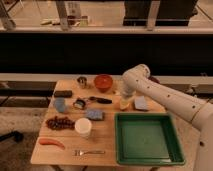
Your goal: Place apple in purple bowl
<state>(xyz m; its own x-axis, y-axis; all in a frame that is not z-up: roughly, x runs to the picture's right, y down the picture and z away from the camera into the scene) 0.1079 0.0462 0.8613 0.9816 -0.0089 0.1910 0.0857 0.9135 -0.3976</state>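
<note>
Camera view, gripper [123,96] down at round apple [124,105] on table [107,136], grip state unclear.

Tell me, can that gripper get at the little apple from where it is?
Probably yes. The gripper hangs just above the apple, and nothing seems to lie between them; the green tray lies apart, nearer the camera.

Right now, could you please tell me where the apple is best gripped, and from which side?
Probably across its round middle, from straight above: the apple is small and round, resting on the table, and the pincer hangs just over it.
</note>
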